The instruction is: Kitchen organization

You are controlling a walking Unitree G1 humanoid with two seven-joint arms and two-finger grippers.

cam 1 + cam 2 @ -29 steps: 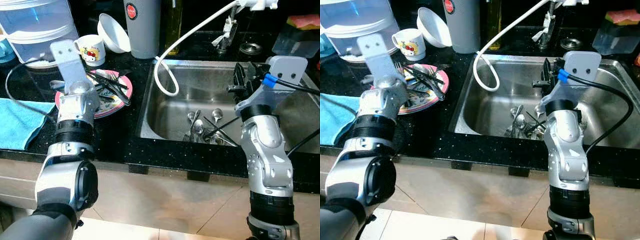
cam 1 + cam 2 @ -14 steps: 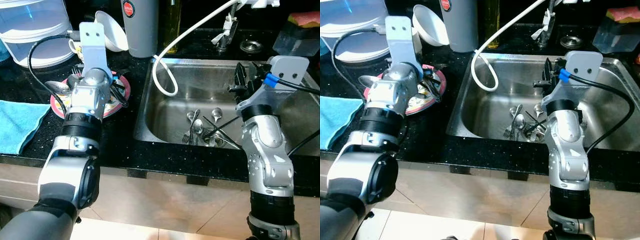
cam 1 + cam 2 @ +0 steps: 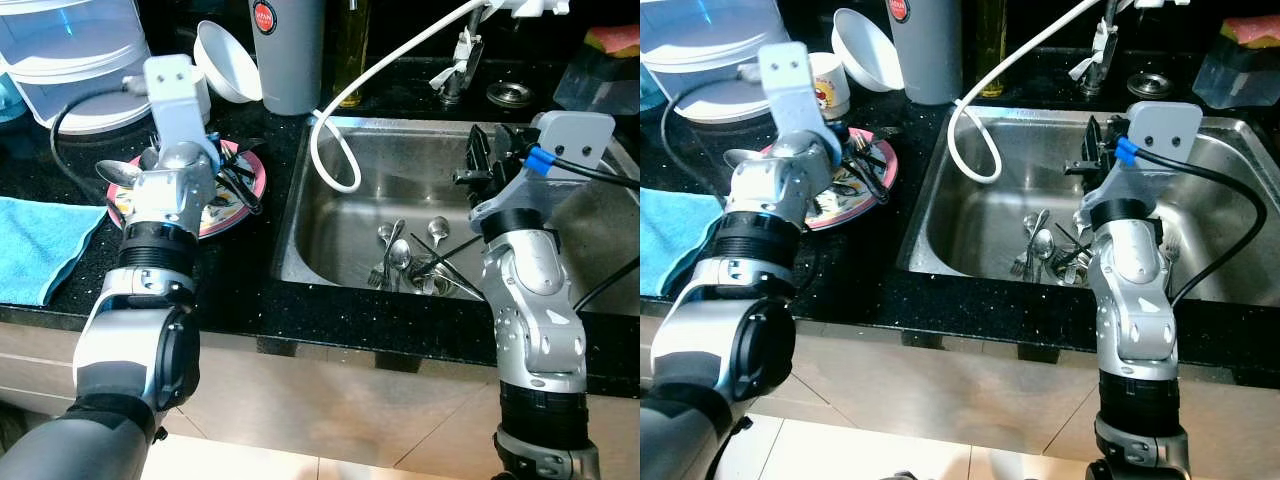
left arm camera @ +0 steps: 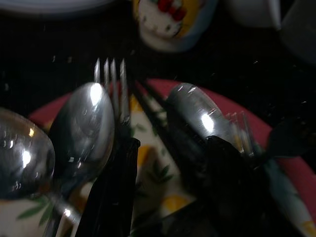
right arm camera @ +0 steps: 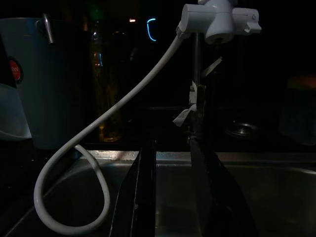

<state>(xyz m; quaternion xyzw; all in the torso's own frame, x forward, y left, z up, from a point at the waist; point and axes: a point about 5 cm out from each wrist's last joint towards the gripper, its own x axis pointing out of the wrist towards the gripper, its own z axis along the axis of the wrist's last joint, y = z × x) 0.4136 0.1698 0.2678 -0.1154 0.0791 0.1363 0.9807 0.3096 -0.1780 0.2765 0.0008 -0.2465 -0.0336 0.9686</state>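
Cutlery [image 3: 412, 262] lies heaped in the sink [image 3: 330, 240] at 3 o'clock, and more sits on the pink plate [image 3: 243, 196] at 10 o'clock, so sorting looks barely begun. The left gripper [image 4: 170, 163], fingers spread and empty, hangs low over the plate's spoons [image 4: 81, 133]. The right gripper [image 5: 170, 163], parted and empty as far as the dark view shows, hovers above the sink.

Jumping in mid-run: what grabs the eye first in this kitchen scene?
The left gripper hovers open just above a pink plate heaped with spoons and forks on the black counter, left of the sink. In the steel sink lies a pile of cutlery, with a white hose looping down from the tap. The right gripper is raised over the sink's right side, fingers apart.
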